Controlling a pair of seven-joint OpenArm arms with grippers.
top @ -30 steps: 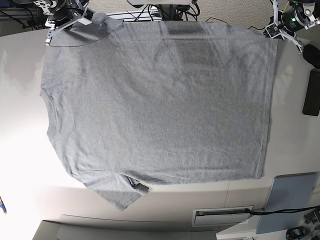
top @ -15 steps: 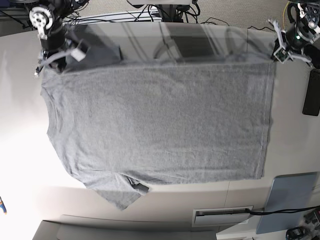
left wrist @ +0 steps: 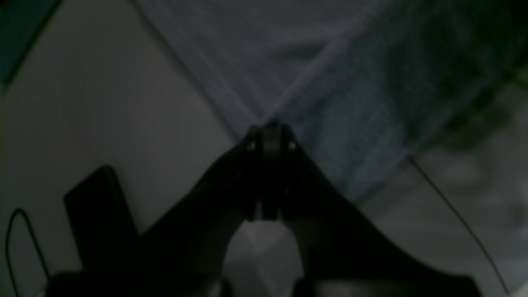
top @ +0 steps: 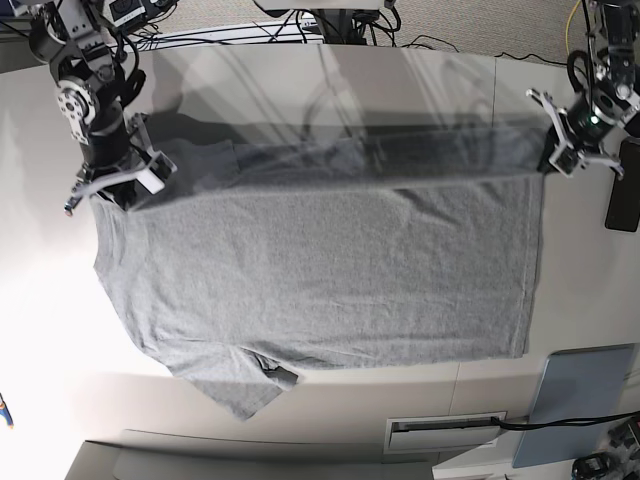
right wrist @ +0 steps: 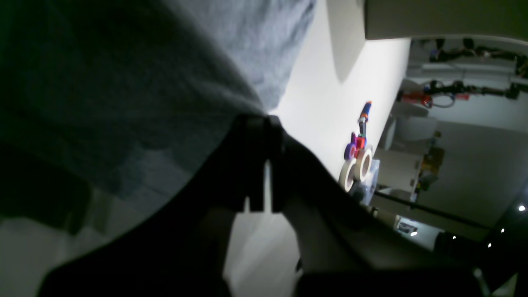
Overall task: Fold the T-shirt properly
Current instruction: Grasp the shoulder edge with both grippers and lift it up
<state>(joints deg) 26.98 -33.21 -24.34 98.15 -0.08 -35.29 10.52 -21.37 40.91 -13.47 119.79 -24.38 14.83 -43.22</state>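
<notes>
The heather-grey T-shirt [top: 330,270] lies spread on the white table [top: 40,330], plain side up, with no lettering in view. Its far edge is lifted and carried over the body, casting a shadow band. My right gripper [top: 120,185], on the base view's left, is shut on the shirt's corner by the sleeve. The right wrist view shows the jaws [right wrist: 258,117] closed on grey cloth [right wrist: 123,62]. My left gripper [top: 553,150], on the base view's right, is shut on the hem corner. The left wrist view shows it [left wrist: 270,128] pinching the fabric [left wrist: 330,62].
A black flat device [top: 624,185] lies at the table's right edge and also shows in the left wrist view [left wrist: 99,206]. A blue-grey pad [top: 585,395] sits at the front right. Tape rolls [right wrist: 357,165] and a coloured tool [right wrist: 363,119] lie off to the side. Cables [top: 330,20] run along the back.
Both grippers have moved from the table's far edge toward the near side, holding the shirt's far corners. The far edge now hangs over the shirt's body.
</notes>
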